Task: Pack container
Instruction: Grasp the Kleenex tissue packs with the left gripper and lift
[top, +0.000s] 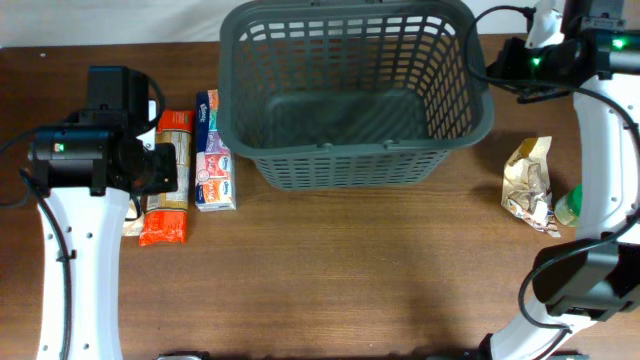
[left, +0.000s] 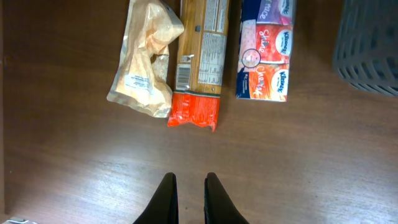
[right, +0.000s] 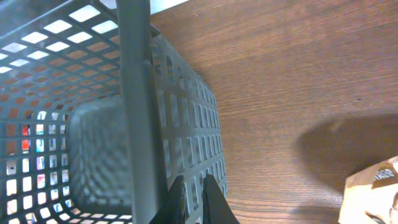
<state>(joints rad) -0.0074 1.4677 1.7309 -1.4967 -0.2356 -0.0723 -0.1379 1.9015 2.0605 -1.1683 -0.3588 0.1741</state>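
So the big dark grey plastic shopping basket with the lattice walls (top: 350, 168) is sitting at the far side of the brown wooden table (top: 380, 280), about in the middle. It's upright, and I can't see anything inside it.

The left gripper (left: 188, 199) hangs over bare wood on the left side of the table. Its jaws are pulled in narrow, with only a slim strip of table showing between them and nothing held. Just ahead of it in the left wrist view, three groceries lie side by side. There's a pale yellow crinkly plastic bag (left: 143, 62), a long pasta packet with an orange-red end (left: 199, 62), and a flat pack of tissues in white, red and blue wrap (left: 264, 53). The tissues are the closest of the three to the basket, just beside its left wall but not touching as far as I can tell.

The right gripper (right: 194, 205) is up at the basket's right side, right next to the rim and outer wall. Its jaws are narrow too, nearly together, with nothing clamped that I can see. Whether the tips actually touch the wall, I can't tell.

Over on the right, well clear of the basket, there's a crumpled beige paper-looking bag (top: 528, 185) with a small green thing (top: 568, 205) just beside it, partly hidden by the right arm.
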